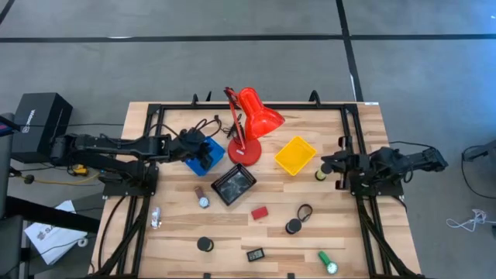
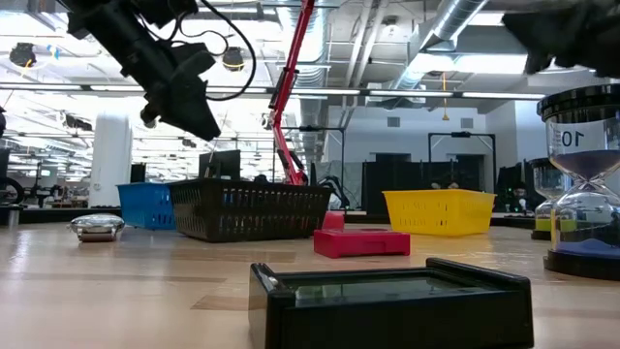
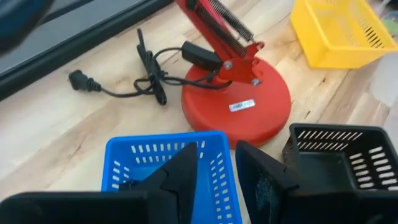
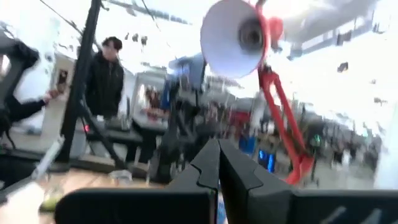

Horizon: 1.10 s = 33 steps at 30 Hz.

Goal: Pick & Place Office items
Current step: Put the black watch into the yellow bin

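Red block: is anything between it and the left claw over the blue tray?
Yes. In the high view the black tray sits on the straight line from the left claw, above the blue tray, to the red block. Lifting over clears it.

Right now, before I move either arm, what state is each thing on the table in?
Left pincer: open, empty, over the blue tray.
Right pincer: shut, empty, at the table's right edge.
Blue tray: upright, contents hidden.
Black tray: upright, looks empty.
Yellow tray: upright, looks empty.
Red lamp: standing, cord unplugged on the table.
Red block: lying flat, untouched.
Green cylinder: on its side.
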### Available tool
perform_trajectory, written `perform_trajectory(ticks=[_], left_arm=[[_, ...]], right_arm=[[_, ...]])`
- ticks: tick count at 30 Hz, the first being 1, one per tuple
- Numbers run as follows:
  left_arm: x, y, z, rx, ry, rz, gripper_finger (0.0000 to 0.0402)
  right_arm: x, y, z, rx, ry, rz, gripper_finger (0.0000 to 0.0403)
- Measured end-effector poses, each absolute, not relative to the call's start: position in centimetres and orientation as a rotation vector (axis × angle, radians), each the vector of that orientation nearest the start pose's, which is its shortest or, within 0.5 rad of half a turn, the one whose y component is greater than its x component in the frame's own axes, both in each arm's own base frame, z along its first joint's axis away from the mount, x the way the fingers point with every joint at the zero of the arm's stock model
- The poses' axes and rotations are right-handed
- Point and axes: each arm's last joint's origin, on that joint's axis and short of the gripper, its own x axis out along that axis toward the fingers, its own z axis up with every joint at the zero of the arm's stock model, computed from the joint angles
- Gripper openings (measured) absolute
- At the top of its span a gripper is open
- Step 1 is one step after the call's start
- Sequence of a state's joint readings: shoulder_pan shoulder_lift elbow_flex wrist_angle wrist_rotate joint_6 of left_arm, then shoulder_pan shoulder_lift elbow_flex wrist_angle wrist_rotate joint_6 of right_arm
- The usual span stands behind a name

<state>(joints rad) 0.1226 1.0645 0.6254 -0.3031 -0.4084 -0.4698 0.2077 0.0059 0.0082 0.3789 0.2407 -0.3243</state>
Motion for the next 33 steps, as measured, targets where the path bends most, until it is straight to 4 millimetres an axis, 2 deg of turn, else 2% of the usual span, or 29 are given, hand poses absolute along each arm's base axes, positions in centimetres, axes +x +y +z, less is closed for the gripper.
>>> perform_trajectory(ticks=[5, 9, 12, 18, 22, 26, 30, 33], left_arm=[[20.7, 3.7, 22.2, -0.333, 0.594, 0.665, 0.0106], [20.7, 3.7, 22.2, -0.334, 0.587, 0.664, 0.0106], [20.8, 3.7, 22.3, -0.336, 0.575, 0.661, 0.0106], [21.1, 3.8, 22.7, -0.346, 0.525, 0.652, 0.0106], [21.2, 3.8, 22.8, -0.351, 0.504, 0.648, 0.0106], [21.2, 3.8, 22.8, -0.351, 0.503, 0.647, 0.0106], [21.2, 3.8, 22.9, -0.352, 0.499, 0.647, 0.0107], [21.2, 3.8, 22.9, -0.352, 0.498, 0.646, 0.0106]], right_arm=[[8.7, 1.4, 20.7, -0.212, -0.417, -0.008, 0.0000], [8.4, 1.6, 22.4, -0.201, -0.487, 0.086, 0.0000], [8.9, 1.8, 23.7, -0.215, -0.464, 0.124, 0.0000], [11.4, 2.4, 26.2, -0.258, -0.329, 0.139, 0.0000], [13.8, 2.8, 27.0, -0.315, -0.215, 0.151, 0.0000], [15.2, 3.0, 28.1, -0.347, -0.136, 0.156, 0.0000], [16.3, 3.2, 28.2, -0.318, -0.012, 0.174, 0.0003], [17.3, 3.3, 27.2, -0.322, 0.091, 0.185, 0.0019]])
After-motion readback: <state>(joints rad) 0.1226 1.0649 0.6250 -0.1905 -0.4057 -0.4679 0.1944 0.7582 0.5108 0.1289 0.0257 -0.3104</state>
